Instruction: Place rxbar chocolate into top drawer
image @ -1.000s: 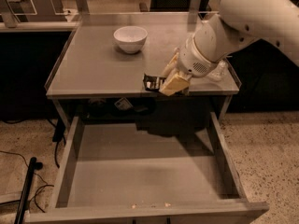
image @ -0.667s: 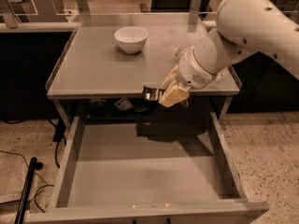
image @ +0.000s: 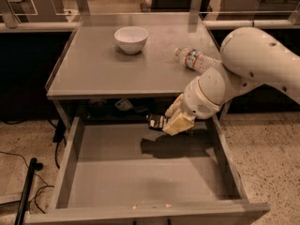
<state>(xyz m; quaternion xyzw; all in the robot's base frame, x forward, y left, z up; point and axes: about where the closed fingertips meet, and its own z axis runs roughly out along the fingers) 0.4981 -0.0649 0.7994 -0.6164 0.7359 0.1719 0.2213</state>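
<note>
My gripper [image: 171,122] hangs from the white arm at the right, over the back of the open top drawer [image: 75,146]. It is shut on the rxbar chocolate [image: 156,121], a dark wrapper with white lettering that sticks out to the left of the cream-coloured fingers [image: 178,123]. The bar hangs above the drawer floor, just below the front edge of the tabletop. The drawer is pulled fully out and its grey floor is bare, with the arm's shadow on it.
A white bowl [image: 131,39] and a clear water bottle [image: 194,60] lying on its side rest on the grey tabletop [image: 93,74]. Small items sit in the dark gap behind the drawer. A black pole and cables lie on the floor at the left.
The gripper has moved down with the bar, from the tabletop's front edge to a spot below it, inside the drawer opening. The water bottle behind the arm now shows.
</note>
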